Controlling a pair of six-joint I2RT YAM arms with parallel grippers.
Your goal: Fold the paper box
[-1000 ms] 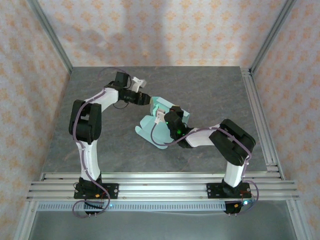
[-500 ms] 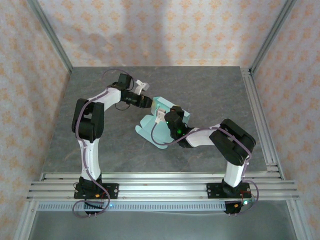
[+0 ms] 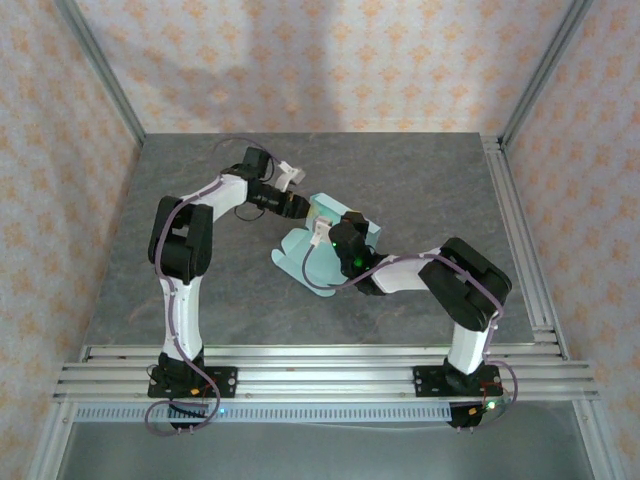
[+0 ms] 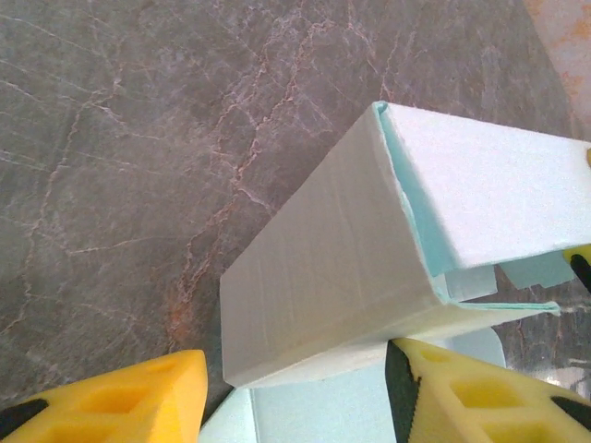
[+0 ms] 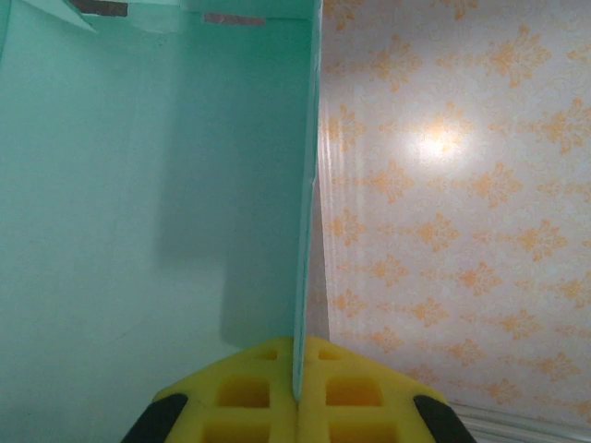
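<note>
Paper box (image 3: 322, 250) sits approx mid-table, half-formed. Its far end stands up as walls, and a flat flap w/ rounded edge lies on the grey stone-look table (image 3: 420, 170) toward near-left. L gripper (image 3: 303, 207) reaches in from the left at the box's far-left corner. R gripper (image 3: 335, 228) comes in from near-right, over the box's middle.

L wrist cam: box (image 4: 323, 277) shows as a folded pale wall w/ a top panel running right and a mint edge along the crease. L gripper (image 4: 295, 374) is about half open, w/ yellow fingers (image 4: 120, 401) on either side of the box's lower end. The right-hand finger is just under the box's bottom edge; can't tell if it's touching. Nothing is pinched.

R wrist cam: R gripper (image 5: 297, 374) is pressed together on a thin upright card wall of the box (image 5: 138, 185), seen edge-on btwn the yellow pads (image 5: 245, 392). The mint inside face lies left of that wall, w/ orange-patterned wallpaper (image 5: 443, 185) to the right.
</note>
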